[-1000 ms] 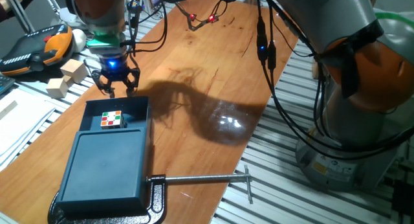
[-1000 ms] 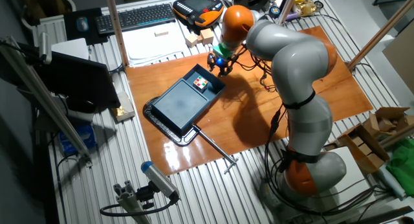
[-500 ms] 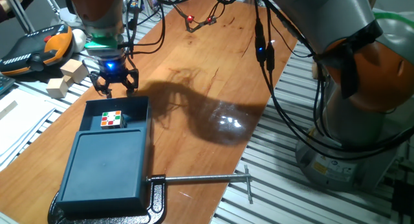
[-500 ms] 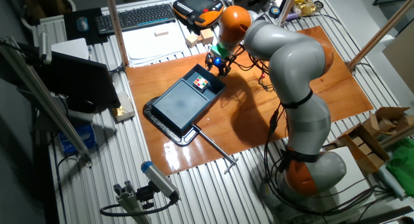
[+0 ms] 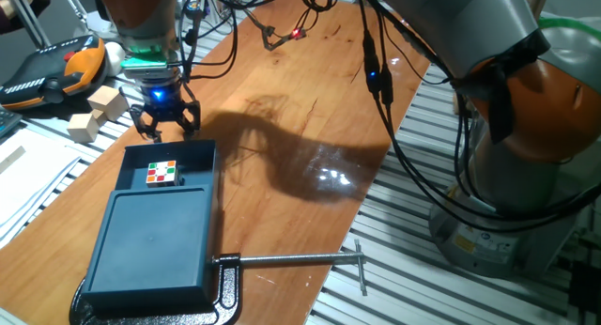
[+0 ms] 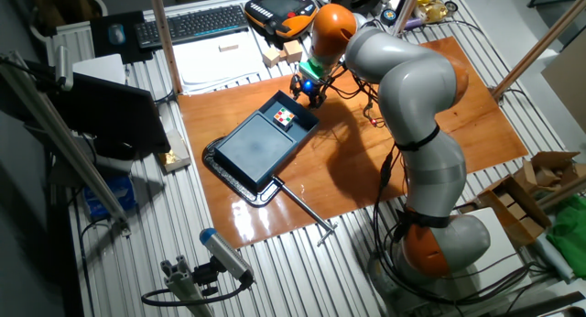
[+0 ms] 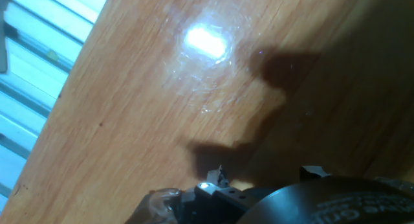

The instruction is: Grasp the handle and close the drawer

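The dark teal drawer stands pulled out of its flat-topped box and holds a Rubik's cube. The handle is on the drawer's narrow far wall. My gripper hangs just beyond that wall, above the wooden table, with its fingers spread and nothing between them. In the other fixed view the gripper is beside the drawer's far end, close to the cube. The hand view shows the wooden tabletop and shadow; the drawer is out of view there.
A black clamp with a long silver rod pins the box at the near table edge. Wooden blocks and an orange-black pendant lie left of the gripper. Cables hang over the table. The arm's base stands at the right.
The gripper has barely moved and is still beyond the drawer's far wall. The hanging cables have swung left. Drawer and cube have not moved.
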Motion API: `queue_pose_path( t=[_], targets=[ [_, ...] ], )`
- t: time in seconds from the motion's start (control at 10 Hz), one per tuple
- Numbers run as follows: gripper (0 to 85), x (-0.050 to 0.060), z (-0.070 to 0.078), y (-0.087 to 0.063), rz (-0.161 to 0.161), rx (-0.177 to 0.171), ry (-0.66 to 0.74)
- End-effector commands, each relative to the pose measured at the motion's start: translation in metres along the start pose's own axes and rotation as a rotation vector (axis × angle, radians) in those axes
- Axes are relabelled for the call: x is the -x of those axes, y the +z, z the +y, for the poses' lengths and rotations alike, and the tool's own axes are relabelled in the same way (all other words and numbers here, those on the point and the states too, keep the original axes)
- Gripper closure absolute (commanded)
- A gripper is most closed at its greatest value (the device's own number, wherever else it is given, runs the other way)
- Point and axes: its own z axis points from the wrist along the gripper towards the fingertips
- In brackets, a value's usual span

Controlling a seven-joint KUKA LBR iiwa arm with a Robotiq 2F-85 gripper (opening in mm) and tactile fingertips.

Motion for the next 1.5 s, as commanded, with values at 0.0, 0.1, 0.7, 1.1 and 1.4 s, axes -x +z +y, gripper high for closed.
queue_pose_path(
  t=[0.0,0.1,0.7,1.1,1.4],
  targets=[
    [24.7,-0.0009,0.0003,0.0007,0.001,0.001,-0.003],
    [24.7,-0.0019,0.0006,0.0015,0.004,-0.001,-0.005],
    [24.7,-0.0033,0.0001,0.0048,0.014,-0.011,0.006],
    [25.0,-0.0046,-0.0015,0.0067,0.018,-0.017,0.023],
    [25.0,-0.0058,-0.0009,0.0080,0.023,-0.015,0.059]
  ],
)
